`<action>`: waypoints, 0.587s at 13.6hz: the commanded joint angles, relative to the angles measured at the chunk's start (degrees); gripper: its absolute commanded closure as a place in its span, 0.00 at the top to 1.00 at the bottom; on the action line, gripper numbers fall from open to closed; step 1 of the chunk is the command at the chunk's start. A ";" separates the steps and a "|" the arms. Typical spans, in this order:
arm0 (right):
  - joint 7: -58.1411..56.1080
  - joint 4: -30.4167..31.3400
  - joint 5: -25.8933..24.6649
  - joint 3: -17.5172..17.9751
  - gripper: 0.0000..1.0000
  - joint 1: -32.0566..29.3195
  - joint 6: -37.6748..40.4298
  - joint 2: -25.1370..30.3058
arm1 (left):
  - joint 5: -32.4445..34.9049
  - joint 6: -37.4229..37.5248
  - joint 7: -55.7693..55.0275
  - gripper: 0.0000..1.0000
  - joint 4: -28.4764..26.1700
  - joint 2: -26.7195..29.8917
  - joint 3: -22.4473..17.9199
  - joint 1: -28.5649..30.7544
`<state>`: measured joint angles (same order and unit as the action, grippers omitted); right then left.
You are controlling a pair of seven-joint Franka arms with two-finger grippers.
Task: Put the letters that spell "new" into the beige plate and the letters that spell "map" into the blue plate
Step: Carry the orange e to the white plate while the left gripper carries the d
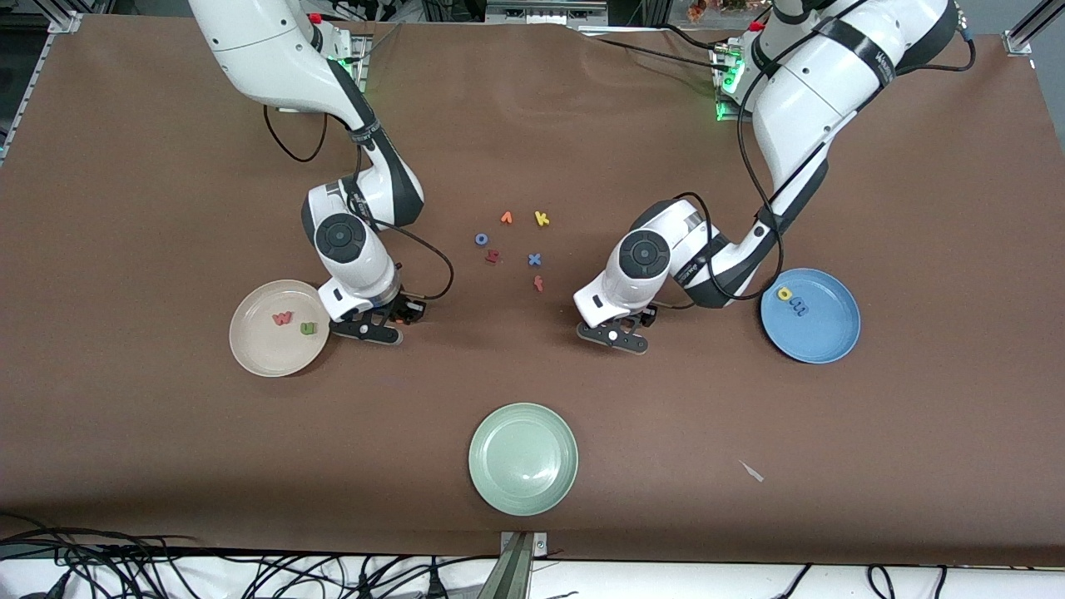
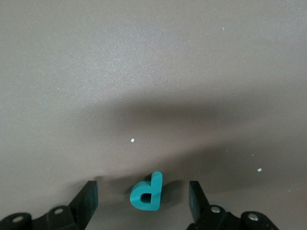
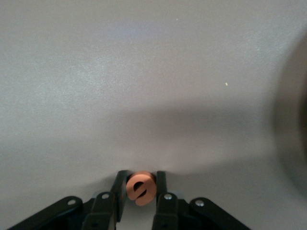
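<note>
We find the right gripper (image 3: 140,188) pinching the light, hard plastic "e" (image 3: 140,187) across its sides beside the beige plate (image 1: 250,349), while the left gripper (image 2: 143,200), fingers wide, straddles the "p" (image 2: 146,192) mid-surface.

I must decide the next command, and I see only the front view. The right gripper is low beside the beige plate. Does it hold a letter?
Observer: Yes. In the right wrist view the right gripper is shut on the orange "e", low over the brown table.
Operator: And the left gripper? The wrist hides what lies between its fingers from me.
Observer: The left gripper is open, with the teal "p" lying flat on the table between its fingers, not touching either.
Operator: Which letters are already on plates?
Observer: That your view shows too: pink "w" and green "n" in the beige plate, yellow "a" and blue "m" in the blue plate.
</note>
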<state>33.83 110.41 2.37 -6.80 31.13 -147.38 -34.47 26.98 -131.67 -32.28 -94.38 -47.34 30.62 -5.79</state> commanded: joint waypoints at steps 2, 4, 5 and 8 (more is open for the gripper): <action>-8.57 -1.68 0.97 -4.25 0.23 -0.36 9.26 4.05 | 1.85 0.27 -1.03 0.68 0.52 -0.39 -0.47 -0.72; -18.05 -2.92 0.97 -8.55 0.23 -0.36 15.52 6.25 | 1.85 0.45 -1.03 0.63 0.43 -0.39 -0.47 -0.80; -23.23 -2.49 0.97 -11.01 0.23 -0.36 16.94 6.96 | 1.85 0.45 -0.94 0.60 0.43 -0.39 -0.47 -0.80; -35.47 1.81 1.06 -16.91 0.24 -0.45 15.91 9.33 | 1.85 0.62 -0.94 0.48 0.34 -0.39 -0.47 -0.80</action>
<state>4.92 108.07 2.41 -21.40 30.49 -130.43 -27.31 27.00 -131.55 -32.29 -94.37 -47.67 30.58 -5.91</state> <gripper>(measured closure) 0.718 0.467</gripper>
